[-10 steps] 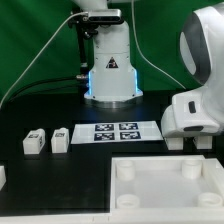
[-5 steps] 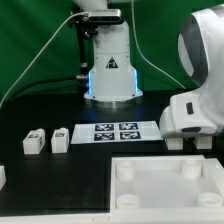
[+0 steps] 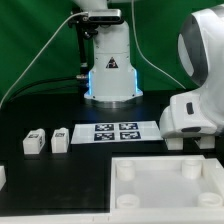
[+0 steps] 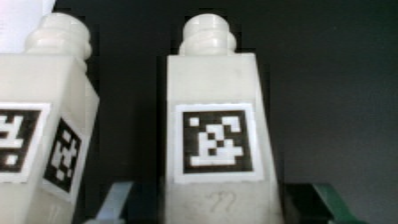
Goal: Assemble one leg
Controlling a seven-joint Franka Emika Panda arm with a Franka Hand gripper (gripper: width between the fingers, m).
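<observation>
In the wrist view a white leg point(image 4: 217, 120) with a black-and-white tag and a rounded peg end lies between my gripper's point(image 4: 228, 205) two fingers. The jaws are closed on the leg, gripping it. A second tagged leg point(image 4: 50, 120) lies close beside it. In the exterior view my gripper point(image 3: 188, 142) is low over the table at the exterior view's right, its fingertips hidden behind the hand and these legs partly showing below it. Two more legs point(image 3: 35, 141) point(image 3: 60, 139) stand at the exterior view's left.
The large white square panel point(image 3: 165, 185) with round corner sockets lies in front. The marker board point(image 3: 118, 131) lies in the middle, before the arm's base point(image 3: 110, 70). Another white piece point(image 3: 2, 177) shows at the left edge.
</observation>
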